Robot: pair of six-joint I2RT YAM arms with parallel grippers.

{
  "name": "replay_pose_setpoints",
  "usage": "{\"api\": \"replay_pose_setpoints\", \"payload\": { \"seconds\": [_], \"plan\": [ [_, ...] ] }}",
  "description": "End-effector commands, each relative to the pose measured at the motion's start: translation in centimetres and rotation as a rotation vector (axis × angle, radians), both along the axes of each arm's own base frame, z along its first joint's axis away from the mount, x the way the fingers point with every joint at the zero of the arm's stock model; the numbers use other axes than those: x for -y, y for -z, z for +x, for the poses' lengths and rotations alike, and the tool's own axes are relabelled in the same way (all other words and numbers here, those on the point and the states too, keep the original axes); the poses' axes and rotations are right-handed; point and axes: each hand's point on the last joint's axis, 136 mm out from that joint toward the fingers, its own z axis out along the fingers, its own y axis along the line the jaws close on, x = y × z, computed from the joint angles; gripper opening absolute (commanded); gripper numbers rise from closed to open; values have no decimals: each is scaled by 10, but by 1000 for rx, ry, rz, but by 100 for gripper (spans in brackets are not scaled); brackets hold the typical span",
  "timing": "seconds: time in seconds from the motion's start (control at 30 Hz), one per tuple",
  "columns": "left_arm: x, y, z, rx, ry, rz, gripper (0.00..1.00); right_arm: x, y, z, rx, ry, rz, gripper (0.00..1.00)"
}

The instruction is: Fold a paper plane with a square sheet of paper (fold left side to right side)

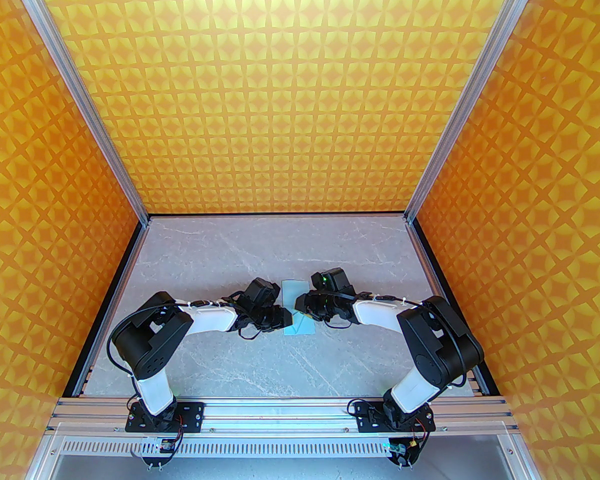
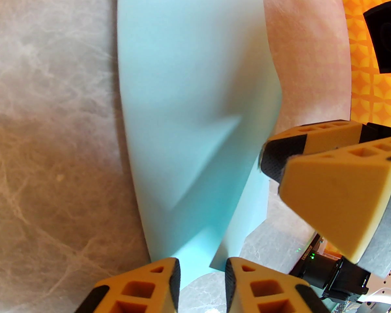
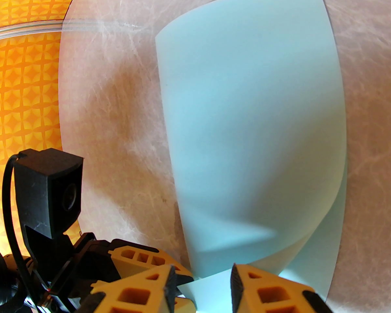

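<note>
The square sheet of paper (image 1: 294, 289) lies light-blue on the marble table (image 1: 220, 268), between both grippers. In the left wrist view the sheet (image 2: 189, 103) is doubled over, its upper layer bulging in a soft curve over the lower one. My left gripper (image 2: 202, 285) (image 1: 282, 315) stands at the sheet's near edge, its fingers a little apart with the paper's edge between them. From the other side my right gripper (image 3: 202, 289) (image 1: 300, 302) meets the sheet (image 3: 251, 116), open by a narrow gap, with the lower layer's edge between its tips. No pointed dart shape shows.
Orange patterned walls (image 1: 300, 93) enclose the table on three sides, with aluminium posts at the back corners. The two arms bend inward, wrists nearly touching over the table's middle. In the right wrist view the left arm's black camera housing (image 3: 49, 187) sits close by.
</note>
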Motion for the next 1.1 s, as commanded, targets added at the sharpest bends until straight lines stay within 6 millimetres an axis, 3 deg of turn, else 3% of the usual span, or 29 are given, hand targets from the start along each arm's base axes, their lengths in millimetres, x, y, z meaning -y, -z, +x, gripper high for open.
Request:
{"api": "replay_pose_setpoints", "payload": {
  "seconds": [0.0, 0.17, 0.3, 0.37, 0.73, 1.07],
  "plan": [
    [8, -3, 2, 25, 20, -5, 30, -2, -7, 10, 30, 15, 4, 34],
    [15, -14, 5, 46, 20, -48, 23, -2, -7, 10, 31, 13, 4, 34],
    [16, -17, 6, 56, 23, -56, 11, -2, -7, 10, 30, 12, 4, 34],
    [17, -20, 7, 62, 25, -59, 0, -2, -7, 10, 29, 11, 4, 34],
    [12, -18, 14, 73, 58, -7, 0, 8, -18, -2, 64, 9, -21, 37],
    [2, -12, 22, 80, 85, 43, 0, 17, -4, -32, 45, 5, -19, 32]
  ]
}}
